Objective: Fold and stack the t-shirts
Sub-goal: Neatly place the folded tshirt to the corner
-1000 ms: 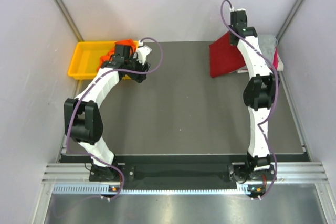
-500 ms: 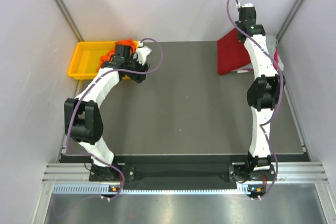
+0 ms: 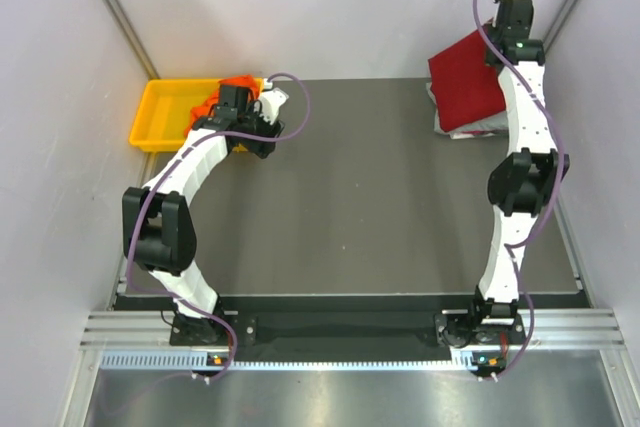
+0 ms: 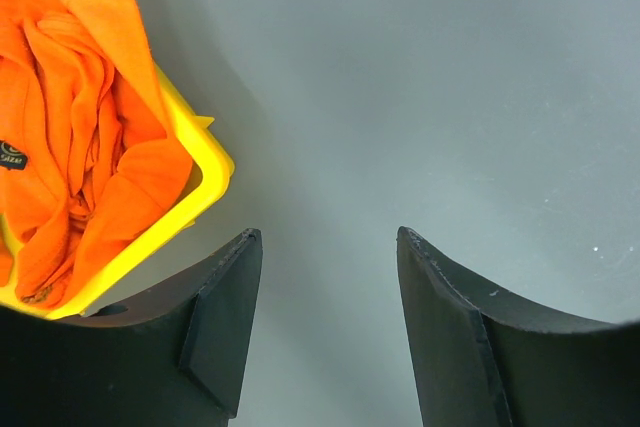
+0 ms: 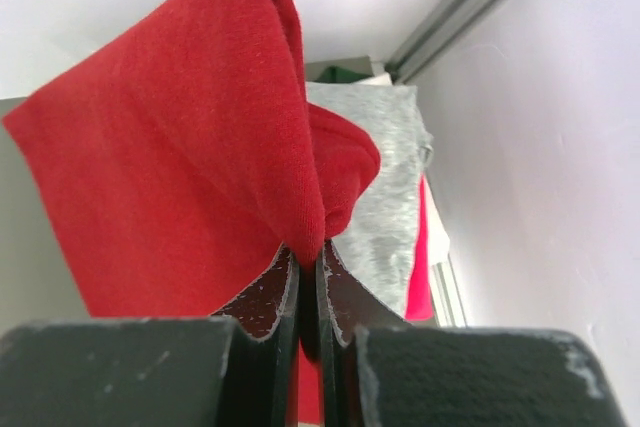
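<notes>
grip first: the right gripper (image 5: 308, 265) has its two dark fingers pressed almost together, with only a thin fold of the dark red t-shirt (image 5: 180, 177) between them. the cloth rises out of the pinch and spreads to the left in the wrist view as a broad flat panel. a smaller bunched lobe of it bulges to the right of the fingertips. from above, that arm is stretched to the far right corner of the table (image 3: 360, 197), and the red shirt hangs from the gripper as a tilted sheet, raised along its upper edge. its lower edge lies over or just above a small pile there, and i cannot tell whether it touches. the pile shows the light grey t-shirt (image 5: 385, 187) just behind the red lobe, and a strip of the pink t-shirt (image 5: 420, 277) beside the grey, toward the right wall.

the left gripper (image 4: 328, 242) stands moderately open, its fingers (image 4: 222, 327) apart with bare table between them, holding nothing and touching nothing that i can see. it hovers at the far left of the table, just beside a corner of the yellow tray (image 4: 212, 172). the bright orange t-shirt (image 4: 70, 117) lies crumpled inside that tray, heaped up to the rim, to the left of the left finger and apart from it. the orange shirt and the red one are well apart, at opposite far corners.
</notes>
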Tool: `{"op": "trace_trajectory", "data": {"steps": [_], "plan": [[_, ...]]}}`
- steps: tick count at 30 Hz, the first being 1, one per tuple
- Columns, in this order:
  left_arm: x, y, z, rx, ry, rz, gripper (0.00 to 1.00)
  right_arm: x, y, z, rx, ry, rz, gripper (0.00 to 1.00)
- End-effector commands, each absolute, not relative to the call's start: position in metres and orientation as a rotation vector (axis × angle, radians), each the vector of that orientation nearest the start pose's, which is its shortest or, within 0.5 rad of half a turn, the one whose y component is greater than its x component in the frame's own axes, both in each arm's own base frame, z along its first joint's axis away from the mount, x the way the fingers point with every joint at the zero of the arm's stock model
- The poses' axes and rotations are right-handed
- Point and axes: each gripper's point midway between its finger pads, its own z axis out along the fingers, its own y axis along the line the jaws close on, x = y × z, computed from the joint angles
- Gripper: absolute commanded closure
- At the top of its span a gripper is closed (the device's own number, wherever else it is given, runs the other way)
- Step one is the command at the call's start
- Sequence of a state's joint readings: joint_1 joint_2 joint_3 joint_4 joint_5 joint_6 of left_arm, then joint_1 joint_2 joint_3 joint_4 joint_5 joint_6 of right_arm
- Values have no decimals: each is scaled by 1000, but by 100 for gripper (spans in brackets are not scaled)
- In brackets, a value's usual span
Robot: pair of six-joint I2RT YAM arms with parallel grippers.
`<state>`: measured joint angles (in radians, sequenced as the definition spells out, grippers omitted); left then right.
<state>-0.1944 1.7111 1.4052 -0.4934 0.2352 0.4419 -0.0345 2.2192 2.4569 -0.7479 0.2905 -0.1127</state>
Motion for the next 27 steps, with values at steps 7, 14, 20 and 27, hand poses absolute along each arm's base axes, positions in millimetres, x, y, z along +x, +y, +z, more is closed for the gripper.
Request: {"op": "trace_trajectory", "data": {"steps": [7,14,20,27], "plan": [[444,-103,150,851,2199,-116,39,593,-131,299,265,1980,-431,100],[442,-103,147,862,2210,-120,39,599,-177,255,385,1997,-467,30],[436,-102,145,887,2220,-120,39,582,-203,256,500,1974,-596,6],[424,-101,157,890,2220,-126,39,545,-164,298,485,1912,-464,2]]}}
